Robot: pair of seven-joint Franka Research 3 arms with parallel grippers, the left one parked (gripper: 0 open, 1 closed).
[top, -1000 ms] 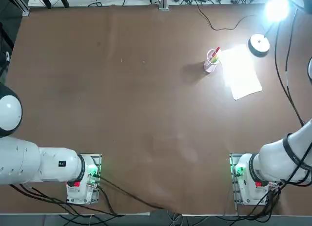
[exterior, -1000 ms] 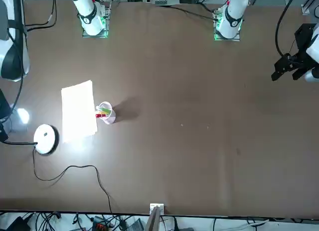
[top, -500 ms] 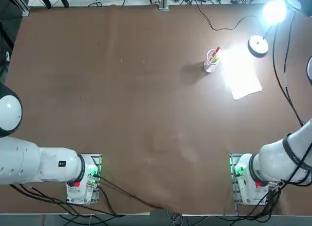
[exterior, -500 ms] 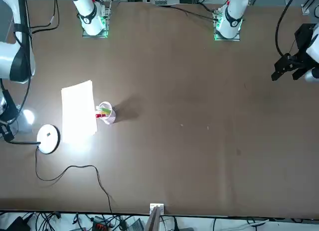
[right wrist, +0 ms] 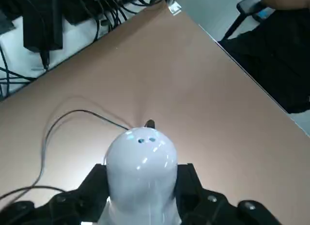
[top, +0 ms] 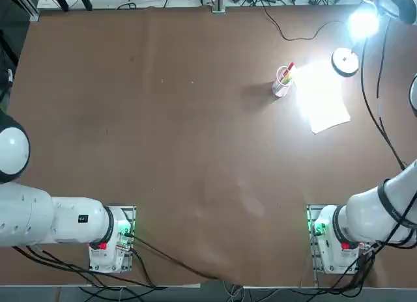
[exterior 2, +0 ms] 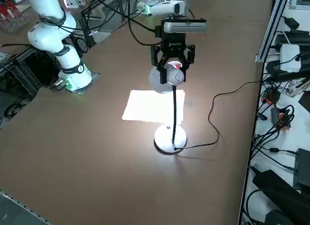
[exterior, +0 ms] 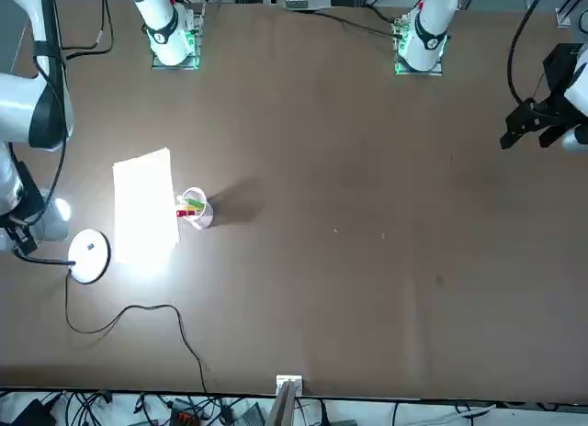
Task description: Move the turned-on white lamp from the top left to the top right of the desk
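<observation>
White desk lamp with round base (exterior 2: 169, 138) has its head closed firmly between the black right gripper (right wrist: 143, 174); its base already stands flat on the matte brown desk (exterior 2: 97, 157), before release.

The top view looks down from over the bench (top: 195, 152) and takes in most of its surface, while the front view faces the robot from across the bench, also from high, and shows nearly the same surface turned around. The right side view looks diagonally down from the robot's right and shares with both the white paper (exterior 2: 153, 106). The right wrist view is the nearest, looking past the tool (right wrist: 143, 186) to the bench and its edge.
</observation>
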